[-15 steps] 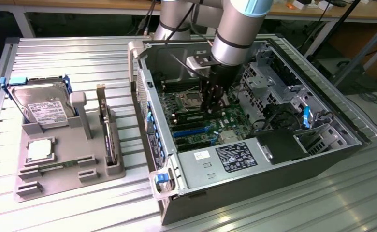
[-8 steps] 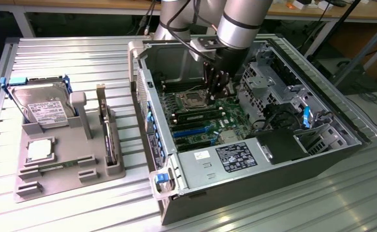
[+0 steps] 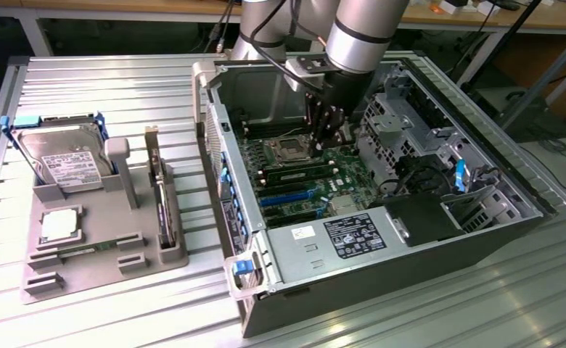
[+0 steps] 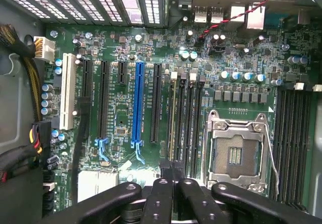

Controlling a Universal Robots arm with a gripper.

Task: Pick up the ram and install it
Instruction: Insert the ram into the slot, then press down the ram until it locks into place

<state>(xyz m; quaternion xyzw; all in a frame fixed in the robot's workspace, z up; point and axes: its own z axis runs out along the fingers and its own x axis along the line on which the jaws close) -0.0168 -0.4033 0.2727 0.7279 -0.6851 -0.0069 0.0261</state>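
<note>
The ram [image 3: 297, 172] is a long narrow green stick with black chips. It stands on edge in a memory slot beside the CPU socket [image 3: 288, 151], inside the open computer case [image 3: 380, 239]. In the wrist view the ram [image 4: 174, 118] shows edge-on in the slot farthest from the socket [image 4: 236, 153]. My gripper [image 3: 323, 138] reaches down into the case over the slots. Its black fingers are shut together [image 4: 172, 169], right over one end of that slot. Nothing shows between them. Whether the tips touch the ram I cannot tell.
A grey fixture tray [image 3: 99, 275] lies on the slatted table at the exterior view's left. It holds a hard drive [image 3: 65, 163], a CPU [image 3: 60, 223] and an upright card [image 3: 164, 210]. Drive cages [image 3: 409, 138], cables and the power supply [image 3: 355, 235] crowd the case.
</note>
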